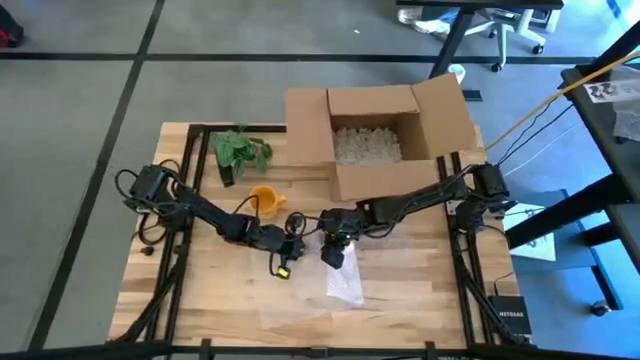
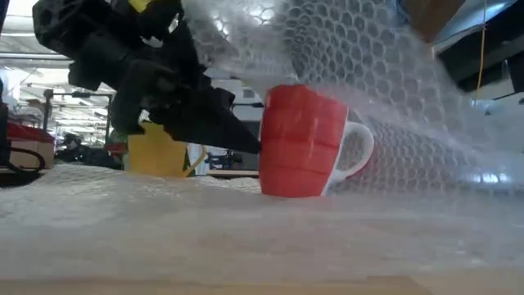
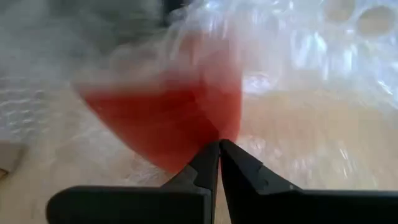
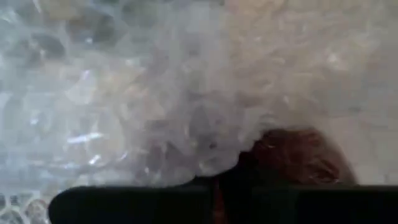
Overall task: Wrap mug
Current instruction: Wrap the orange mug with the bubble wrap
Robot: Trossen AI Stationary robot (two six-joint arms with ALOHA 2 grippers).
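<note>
High view: both arms meet at table centre, the left gripper (image 1: 287,240) at 9 o'clock of the right gripper (image 1: 335,245), over the bubble wrap (image 1: 340,285). Low view: the red mug (image 2: 301,141) stands upright on the wrap, a sheet draped above. Left wrist view: fingers pressed closed, empty. Right wrist view: closed, seemingly pinching wrap. Folding is underway; next, pull the sheet over.
</note>
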